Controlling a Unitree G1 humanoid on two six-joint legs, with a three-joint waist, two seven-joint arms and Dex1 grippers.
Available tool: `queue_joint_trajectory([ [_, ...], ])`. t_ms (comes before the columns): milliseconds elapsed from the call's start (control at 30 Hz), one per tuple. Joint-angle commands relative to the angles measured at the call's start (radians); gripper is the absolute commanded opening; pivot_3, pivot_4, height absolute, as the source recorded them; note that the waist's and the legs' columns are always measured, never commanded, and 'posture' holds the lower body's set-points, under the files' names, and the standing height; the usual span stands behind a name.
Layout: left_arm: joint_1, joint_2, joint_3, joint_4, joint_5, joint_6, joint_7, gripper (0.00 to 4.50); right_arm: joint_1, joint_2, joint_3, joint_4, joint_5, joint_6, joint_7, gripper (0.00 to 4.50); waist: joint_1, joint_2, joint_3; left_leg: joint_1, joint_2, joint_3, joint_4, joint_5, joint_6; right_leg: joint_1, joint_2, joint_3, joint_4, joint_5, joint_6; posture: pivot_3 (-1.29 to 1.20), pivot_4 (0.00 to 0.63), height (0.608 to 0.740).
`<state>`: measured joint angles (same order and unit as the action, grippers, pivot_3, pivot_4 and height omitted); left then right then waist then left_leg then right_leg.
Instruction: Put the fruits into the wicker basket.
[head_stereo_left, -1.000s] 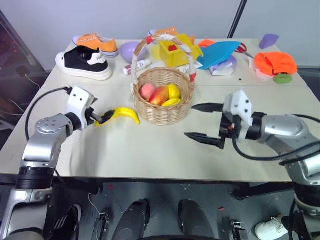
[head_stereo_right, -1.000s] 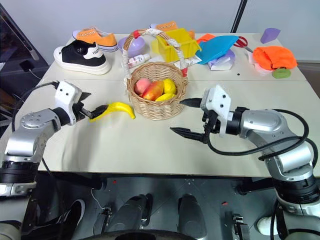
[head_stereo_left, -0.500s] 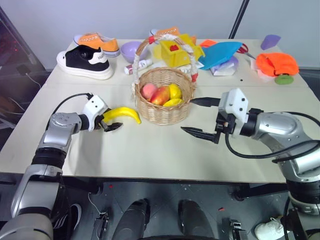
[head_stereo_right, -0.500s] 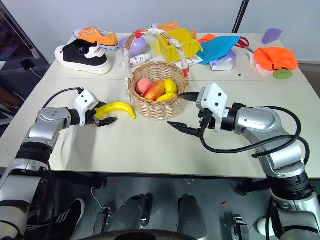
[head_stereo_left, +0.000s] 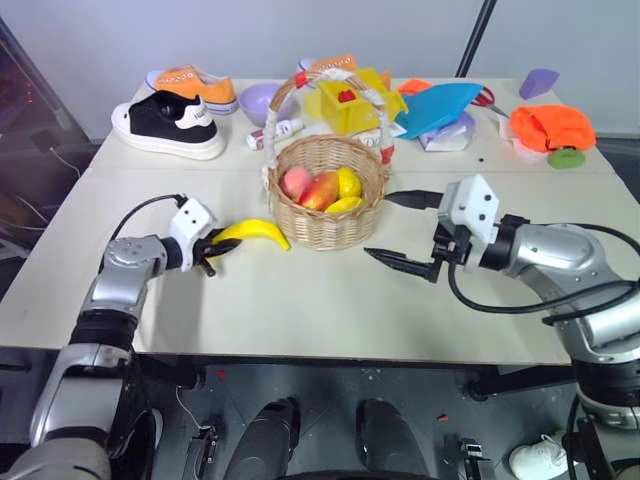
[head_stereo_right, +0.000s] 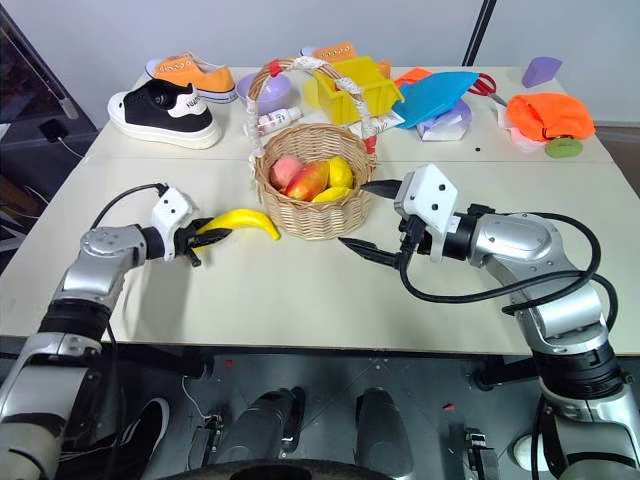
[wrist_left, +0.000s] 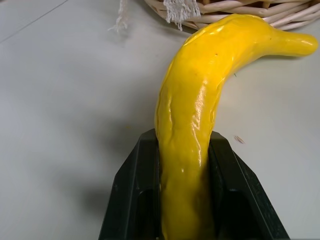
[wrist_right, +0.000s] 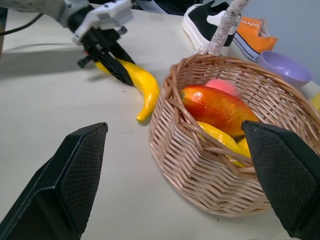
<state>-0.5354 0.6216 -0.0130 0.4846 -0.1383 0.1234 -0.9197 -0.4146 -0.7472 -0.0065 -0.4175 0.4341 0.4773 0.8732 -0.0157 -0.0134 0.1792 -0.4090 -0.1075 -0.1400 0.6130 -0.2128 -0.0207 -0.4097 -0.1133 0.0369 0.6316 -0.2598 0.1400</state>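
While your left hand (head_stereo_left: 212, 249) grips the banana (head_stereo_left: 251, 233) just beside the wicker basket (head_stereo_left: 325, 205), mid-table, your right hand (head_stereo_left: 402, 229) waits open on the basket's other side; bare table (head_stereo_left: 300, 310) runs to the near edge.

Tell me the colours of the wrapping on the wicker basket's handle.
White with red bands on the handle, clearest in the right eye view.

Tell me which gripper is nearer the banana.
Left. The left gripper is shut on the banana at its end; the right gripper stands open beyond the wicker basket.
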Motion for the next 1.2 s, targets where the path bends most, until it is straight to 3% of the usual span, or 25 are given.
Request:
queue_joint_trajectory([
  [33, 0.089, 0.015, 0.094, -0.222, -0.127, 0.049, -0.035, 0.58, -0.015, 0.0, -0.018, 0.011, -0.011, -0.036, 0.004, 4.5, 0.0, 0.0, 0.0, 0.0, 0.0, 0.0, 0.0, 0.0, 0.0, 0.0, 0.0, 0.0, 0.0, 0.0, 0.0, 0.0, 0.15, 0.74],
  [200, 0.169, 0.024, 0.176, -0.551, -0.35, 0.236, -0.07, 0.58, -0.01, -0.003, -0.031, 0.043, -0.019, -0.056, 0.008, 4.5, 0.009, 0.0, 0.0, 0.0, 0.0, 0.0, 0.0, 0.0, 0.0, 0.0, -0.001, 0.0, 0.0, 0.0, 0.0, 0.0, 0.15, 0.74],
  [300, 0.047, -0.032, 0.16, -0.594, -0.337, 0.283, 0.057, 0.58, -0.021, 0.001, -0.045, 0.079, -0.032, -0.082, 0.0, 4.5, 0.013, 0.0, 0.0, 0.0, 0.0, 0.0, 0.001, 0.0, 0.0, 0.001, -0.001, 0.0, -0.001, 0.0, 0.0, 0.0, 0.15, 0.74],
  [433, -0.16, -0.155, 0.075, -0.474, -0.206, 0.342, 0.277, 0.58, -0.032, 0.013, -0.031, 0.1, -0.049, -0.107, -0.005, 4.5, 0.027, -0.001, 0.0, 0.0, -0.001, 0.0, 0.003, 0.0, 0.0, 0.003, 0.0, -0.001, -0.001, 0.001, 0.001, 0.0, 0.15, 0.74],
  [633, -0.294, -0.287, -0.012, -0.334, -0.116, 0.312, 0.365, 0.58, -0.035, 0.034, -0.014, 0.091, -0.073, -0.112, -0.026, 4.5, 0.021, -0.002, 0.0, 0.0, -0.001, 0.001, 0.001, 0.0, 0.0, 0.001, 0.0, 0.0, -0.001, 0.001, 0.002, 0.0, 0.15, 0.74],
  [833, -0.382, -0.333, -0.03, -0.176, -0.062, 0.251, 0.386, 0.58, -0.021, 0.038, -0.023, 0.075, -0.077, -0.105, -0.042, 4.5, 0.019, -0.002, 0.0, 0.0, -0.001, 0.001, 0.002, 0.0, 0.0, 0.001, 0.001, 0.0, -0.001, 0.001, 0.002, 0.0, 0.15, 0.74],
  [1000, -0.391, -0.359, -0.012, -0.163, -0.07, 0.213, 0.393, 2.9, -0.018, 0.044, -0.027, 0.078, -0.078, -0.105, -0.056, 4.5, 0.022, -0.002, 0.001, 0.0, -0.001, 0.001, 0.002, 0.0, 0.0, 0.001, 0.0, 0.0, -0.001, 0.001, 0.002, 0.0, 0.15, 0.74],
  [1100, -0.346, -0.351, -0.012, -0.259, -0.117, 0.254, 0.336, 4.47, -0.028, 0.09, -0.06, 0.113, -0.069, -0.095, -0.126, 4.5, 0.016, -0.002, 0.0, 0.0, 0.0, 0.001, 0.002, 0.0, 0.0, 0.001, 0.001, 0.0, -0.001, 0.001, 0.002, 0.0, 0.15, 0.74],
  [1200, -0.276, -0.305, -0.011, -0.381, -0.134, 0.282, 0.297, 4.47, -0.047, 0.19, -0.124, 0.171, -0.046, -0.077, -0.252, 4.5, 0.009, -0.002, 0.0, 0.0, -0.001, 0.001, 0.002, 0.0, 0.0, 0.001, 0.001, 0.001, 0.0, 0.001, 0.002, 0.0, 0.15, 0.74],
])
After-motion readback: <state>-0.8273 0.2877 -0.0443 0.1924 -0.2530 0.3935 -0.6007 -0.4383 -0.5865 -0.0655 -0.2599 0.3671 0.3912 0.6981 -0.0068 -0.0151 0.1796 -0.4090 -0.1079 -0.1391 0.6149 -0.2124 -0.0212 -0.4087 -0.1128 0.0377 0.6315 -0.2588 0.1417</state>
